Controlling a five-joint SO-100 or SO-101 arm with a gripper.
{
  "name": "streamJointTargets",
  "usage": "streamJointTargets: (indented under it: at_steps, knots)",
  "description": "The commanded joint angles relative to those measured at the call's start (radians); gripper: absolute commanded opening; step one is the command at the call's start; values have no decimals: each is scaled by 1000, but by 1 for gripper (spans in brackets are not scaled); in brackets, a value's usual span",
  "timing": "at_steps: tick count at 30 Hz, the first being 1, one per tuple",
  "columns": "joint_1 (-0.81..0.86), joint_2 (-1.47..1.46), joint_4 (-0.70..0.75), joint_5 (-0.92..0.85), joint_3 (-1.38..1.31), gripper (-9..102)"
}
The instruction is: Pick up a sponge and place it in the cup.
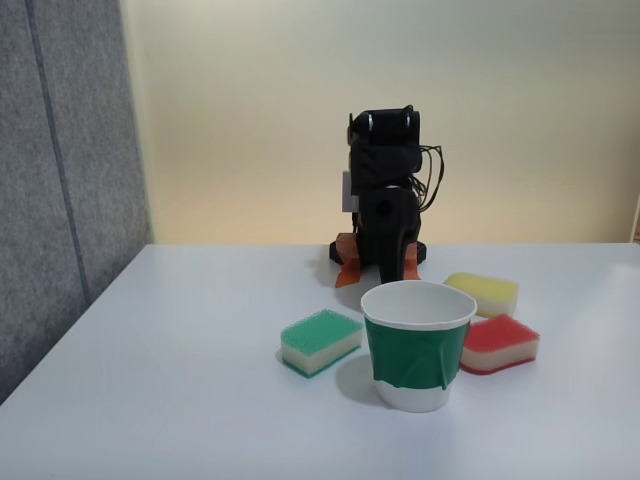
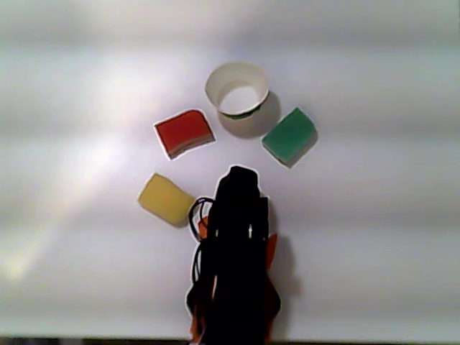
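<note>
The sponge (image 1: 500, 343) has a red top and a cream base, and it lies flat just right of the cup in the fixed view. From above, the sponge (image 2: 185, 132) sits left of the cup. The cup (image 1: 410, 350) is white with a wide dark green band and stands upright; its mouth (image 2: 210, 86) looks empty from above. The black arm (image 1: 385, 190) is folded up behind them, well back from both. Its front end (image 2: 241, 178) points toward the cup in the other view. The gripper's fingers are lost in the dark shape, and nothing is seen held.
A green-topped sponge (image 1: 320, 340) lies left of the cup in the fixed view. A yellow sponge (image 1: 482, 292) lies behind the red one, nearer the arm's orange base (image 1: 350, 268). A grey partition (image 1: 60, 180) borders the white table (image 1: 180, 380) on the left.
</note>
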Motion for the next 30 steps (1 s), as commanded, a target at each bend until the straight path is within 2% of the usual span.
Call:
streamJointTargets:
  at_steps: [1, 14, 19, 25, 30]
  knots:
    - [26, 12, 18, 2, 44, 0]
    - [43, 12, 17, 15, 43, 0]
    - [41, -17, 49, 11, -44, 0]
    - [-44, -278, 130, 78, -253, 0]
    - [-152, -597, 75, 114, -426, 0]
